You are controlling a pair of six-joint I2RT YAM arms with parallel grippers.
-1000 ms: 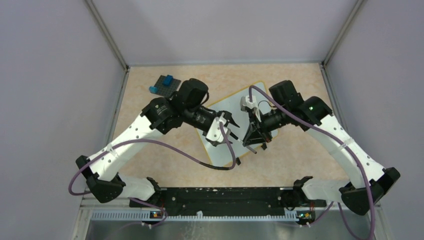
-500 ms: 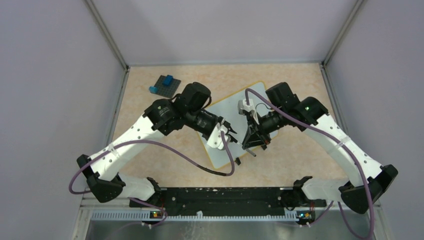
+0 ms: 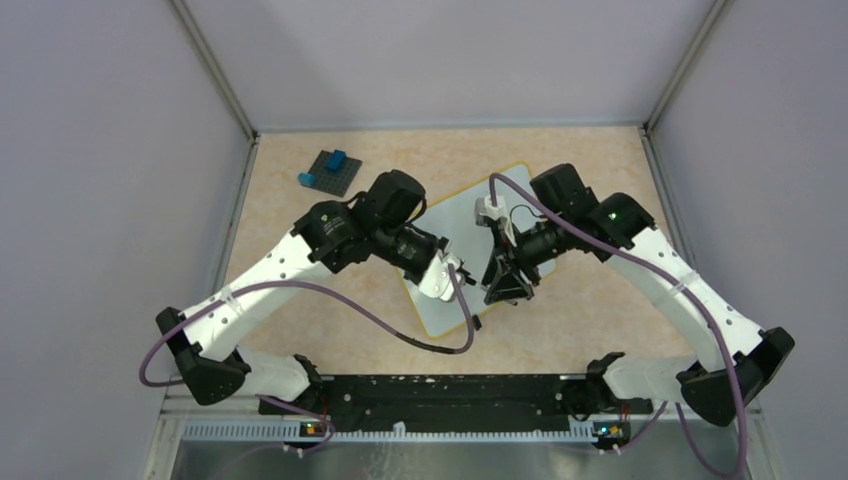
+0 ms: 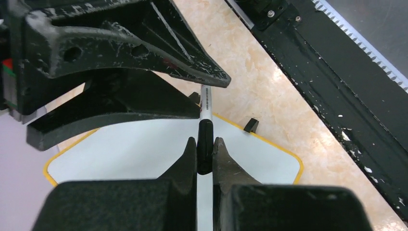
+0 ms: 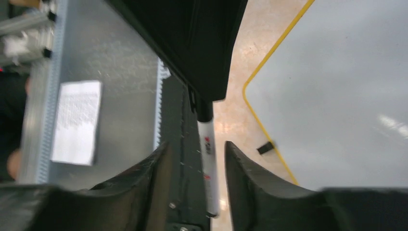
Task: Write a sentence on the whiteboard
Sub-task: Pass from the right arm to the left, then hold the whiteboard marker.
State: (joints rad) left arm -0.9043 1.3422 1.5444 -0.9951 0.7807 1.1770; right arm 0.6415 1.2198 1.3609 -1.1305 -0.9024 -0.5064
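The whiteboard [image 3: 460, 210] lies flat in the middle of the counter [image 3: 570, 300], turned at an angle so that one rounded corner points toward the far edge and another toward the near edge. Both arms reach in over its near half. What the wrist views show of its face [image 4: 144, 144] [image 5: 337, 96] is plain white inside the yellow rim, with a small black clip foot [image 4: 249, 125] [image 5: 265, 147] on the rim.

The left gripper [image 3: 462, 272] [image 4: 206, 142] and the right gripper [image 3: 505, 290] [image 5: 195, 147] meet nose to nose above the board, a marker [image 4: 206, 103] [image 5: 208, 159] spanning between them. The left jaws are closed tight on the marker's black cap [image 4: 205, 130]. The right fingers [image 5: 240, 163] stand on either side of the white barrel; a gap shows beside it in the right wrist view, so they are not pressing on it.

A small dark plate with blue blocks [image 3: 330, 170] sits near the far-left corner, well apart from the board.
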